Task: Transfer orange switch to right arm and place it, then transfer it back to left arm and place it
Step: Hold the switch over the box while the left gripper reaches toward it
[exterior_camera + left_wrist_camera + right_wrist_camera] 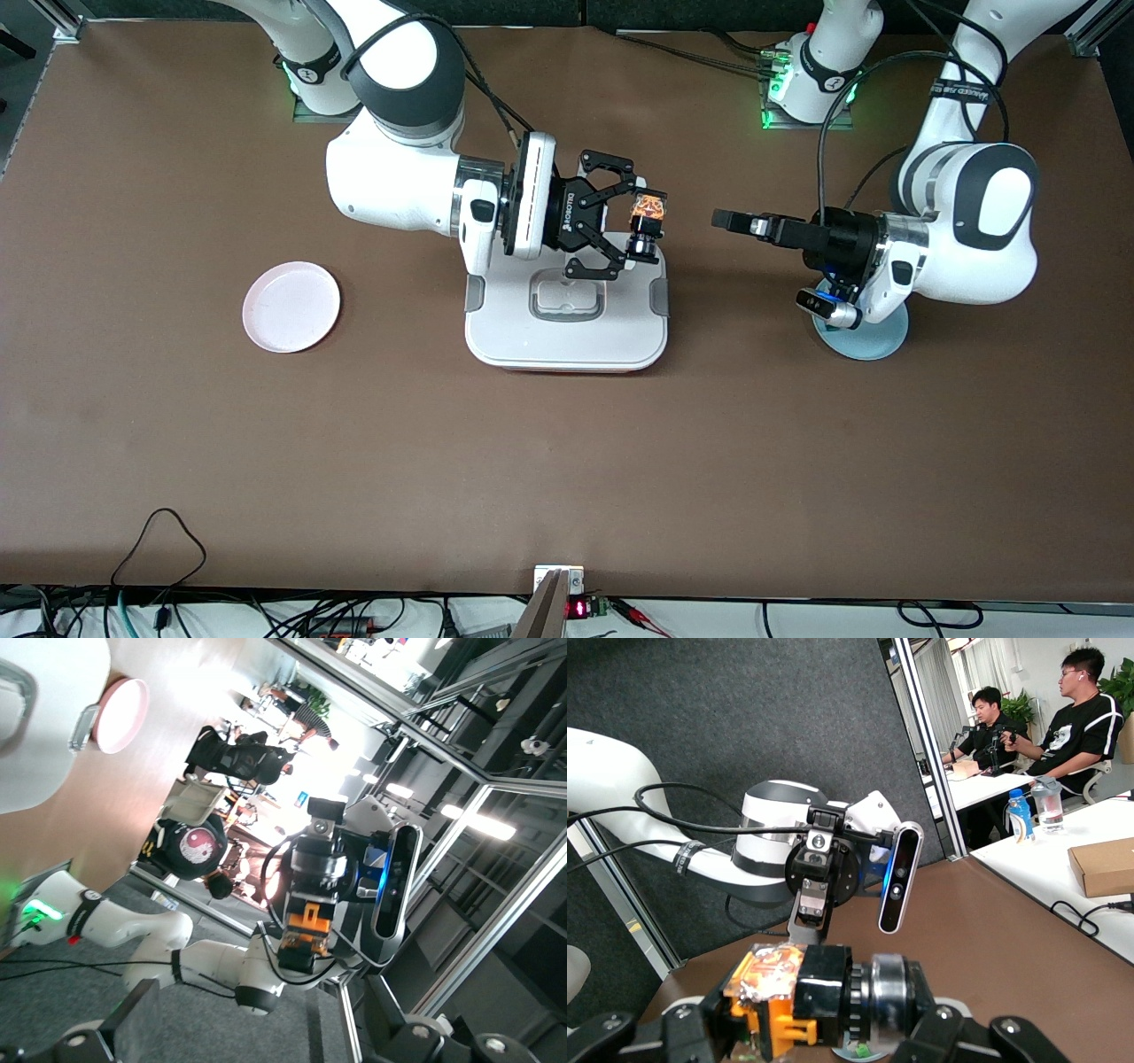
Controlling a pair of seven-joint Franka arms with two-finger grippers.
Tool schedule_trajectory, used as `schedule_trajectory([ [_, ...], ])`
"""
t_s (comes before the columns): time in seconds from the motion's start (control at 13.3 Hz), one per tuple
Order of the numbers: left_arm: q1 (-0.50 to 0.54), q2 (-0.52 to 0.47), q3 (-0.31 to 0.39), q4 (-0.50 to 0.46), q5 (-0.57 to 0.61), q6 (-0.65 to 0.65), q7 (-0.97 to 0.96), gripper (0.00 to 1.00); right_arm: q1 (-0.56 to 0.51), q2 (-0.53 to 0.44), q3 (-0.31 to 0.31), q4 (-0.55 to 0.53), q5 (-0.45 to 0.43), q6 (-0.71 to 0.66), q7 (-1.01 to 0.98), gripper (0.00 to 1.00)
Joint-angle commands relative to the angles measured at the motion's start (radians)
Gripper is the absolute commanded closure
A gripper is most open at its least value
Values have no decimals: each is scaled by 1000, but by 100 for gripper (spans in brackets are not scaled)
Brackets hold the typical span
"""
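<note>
The right tool [640, 229] holds the orange switch [647, 213] between its fingers in the air, over the box's [567, 341] edge toward the arms' bases. The left tool [722, 219] hangs beside the box, spread wide and holding nothing, pointing at the switch, still apart from it.

Two white robot arms reach toward each other above the tabletop, wrists turned sideways. The right arm [390, 182], from its base at the right arm's end, extends level, and its right gripper [640, 226] has black fingers [611, 188] spread partway and clamped on a small object. The left arm [966, 221] bends at the elbow; its left gripper [728, 220] points at the right one, well apart, with nothing between its fingers.
</note>
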Motion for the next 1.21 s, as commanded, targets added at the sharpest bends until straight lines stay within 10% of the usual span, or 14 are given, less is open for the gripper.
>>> schedule_trajectory([
  [0.0,-3,-41,-59,-44,-81,90,25,0,7,17,2,33,24,20,-16,81],
  [0.6,-3,-52,-158,-47,-179,206,-21,4,9,17,0,32,21,31,-17,81],
  [1.13,-1,-57,-169,-45,-179,207,-46,31,9,13,0,32,19,34,-17,81],
])
